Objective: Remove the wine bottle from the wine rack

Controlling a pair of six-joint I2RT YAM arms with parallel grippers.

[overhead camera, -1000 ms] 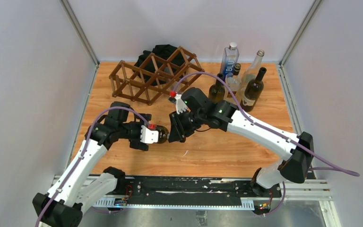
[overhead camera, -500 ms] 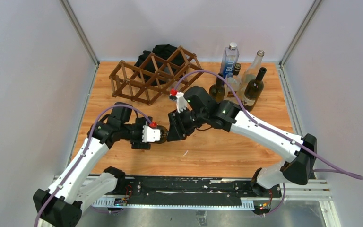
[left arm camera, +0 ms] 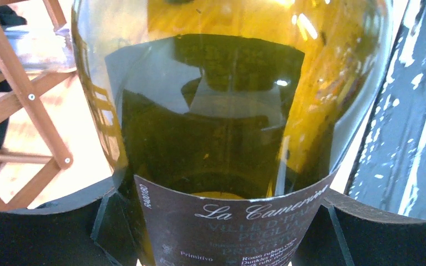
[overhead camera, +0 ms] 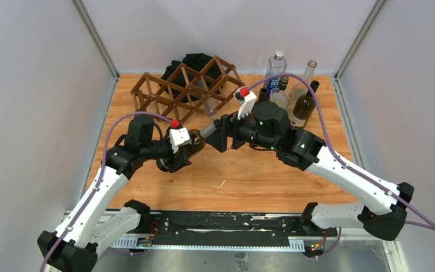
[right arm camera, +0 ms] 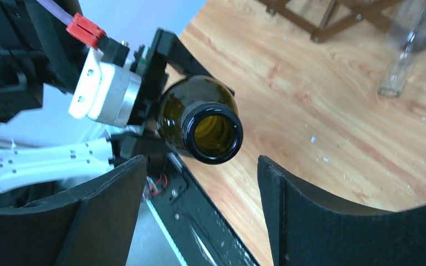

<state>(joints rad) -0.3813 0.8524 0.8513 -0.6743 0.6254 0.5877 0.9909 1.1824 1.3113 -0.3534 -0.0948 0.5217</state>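
The wine bottle (overhead camera: 198,141), dark green with a dark label, hangs above the table in front of the wine rack (overhead camera: 187,90). My left gripper (overhead camera: 184,148) is shut on its body. In the left wrist view the bottle (left arm camera: 227,111) fills the frame, with a black finger (left arm camera: 44,227) pressed against each side of its label. My right gripper (overhead camera: 218,133) faces the bottle's open mouth (right arm camera: 213,130). It stands open (right arm camera: 201,166), and the mouth lies just beyond its fingertips, not touching them. The rack's brown slats (left arm camera: 28,94) show to the left of the bottle.
Several upright bottles (overhead camera: 286,93) stand at the back right. A clear glass bottle (right arm camera: 402,61) lies at the rack's right end. A black cloth heap (overhead camera: 190,62) sits behind the rack. Grey walls close in the left, right and back sides.
My right gripper has opened off the bottle's neck and risen. My left gripper has closed on the bottle's body and carried it a little toward the rack.
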